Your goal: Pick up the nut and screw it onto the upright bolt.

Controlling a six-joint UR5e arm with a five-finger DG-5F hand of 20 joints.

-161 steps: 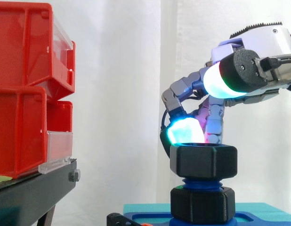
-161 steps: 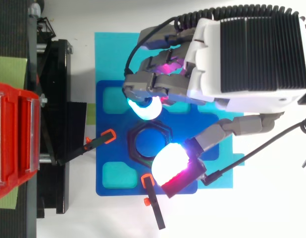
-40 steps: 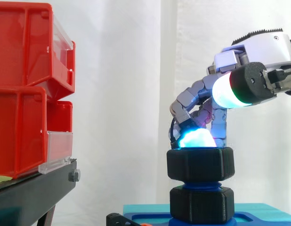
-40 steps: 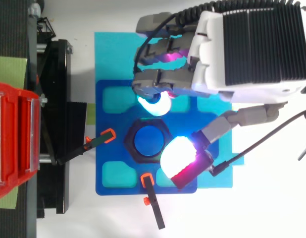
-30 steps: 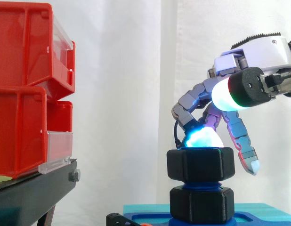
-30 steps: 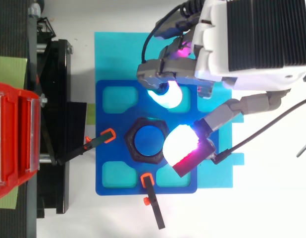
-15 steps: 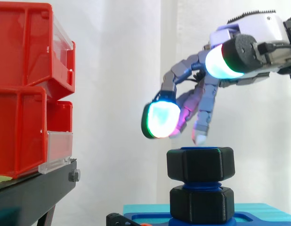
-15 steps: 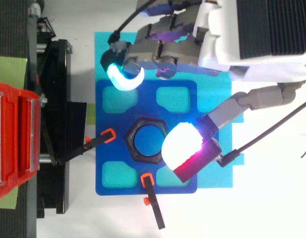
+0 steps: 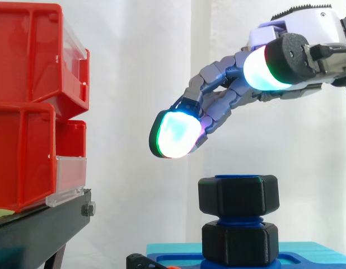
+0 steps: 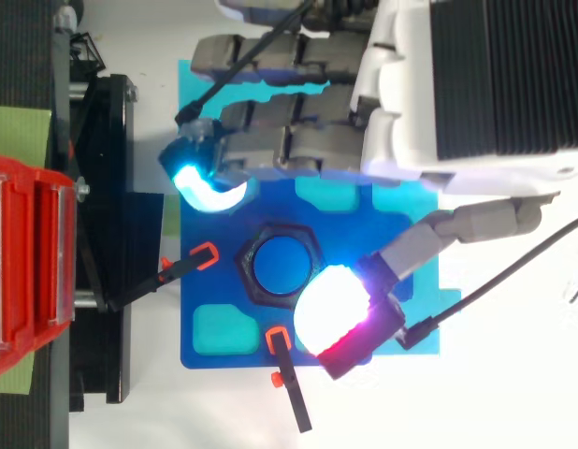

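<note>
while the hand (image 9: 305, 25) is held up above the work, its fingers (image 9: 220, 106) are stretched out nearly straight and apart from the thumb, with nothing gripped. the nut (image 9: 238, 195) is seated on the upright bolt (image 10: 281, 264), clear below the glowing pads, over the blue base (image 10: 201, 288).

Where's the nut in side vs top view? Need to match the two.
Side view: nut sits low, right of centre, the upper black hexagon on the blue bolt, above a lower black hexagon.
Top view: nut is at centre, a black hexagonal ring round the bolt's blue top.
Shared landmark: red bins, left of the nut in both views.
</note>
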